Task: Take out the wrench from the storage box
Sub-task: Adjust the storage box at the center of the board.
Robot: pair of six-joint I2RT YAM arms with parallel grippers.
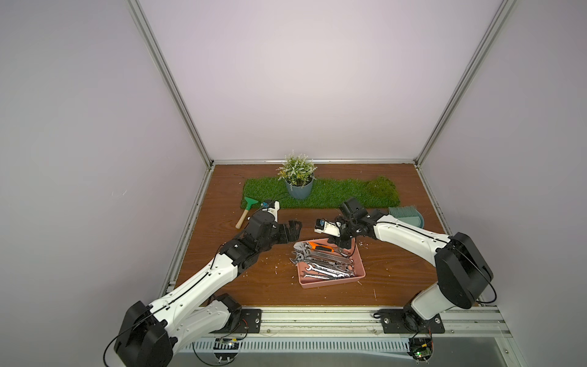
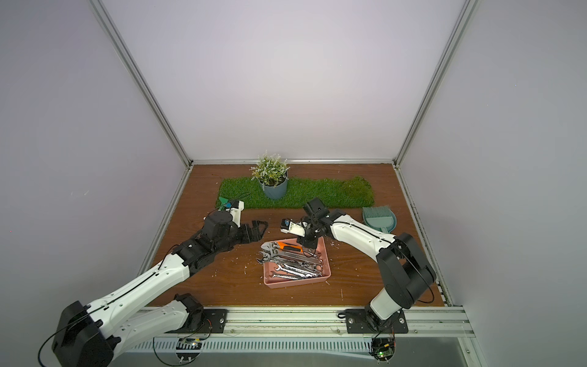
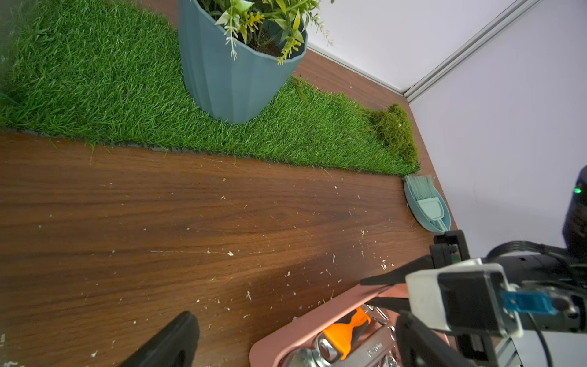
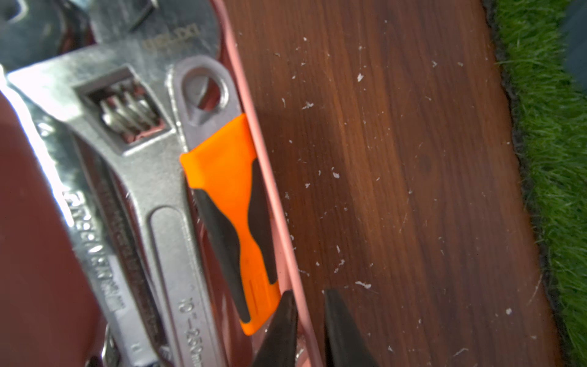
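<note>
Right gripper (image 4: 308, 295) straddled storage box (image 1: 332, 283) far rim, 1 finger inside beside orange-handled wrench (image 4: 232, 222). Jaws narrow; clamped or not, couldn't tell. Probably closing on that rim. Left gripper (image 1: 290, 232) gaped wide beside the box, likely on standby.

Plant pot (image 1: 299, 190) on grass mat (image 1: 344, 194)

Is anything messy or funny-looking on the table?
Yes: small white flakes are scattered over the brown wooden table. Some silver metal wrenches poke out over the rim of the salmon-pink plastic storage box. The right gripper straddles that rim, one finger inside and one outside, not around a wrench.
</note>
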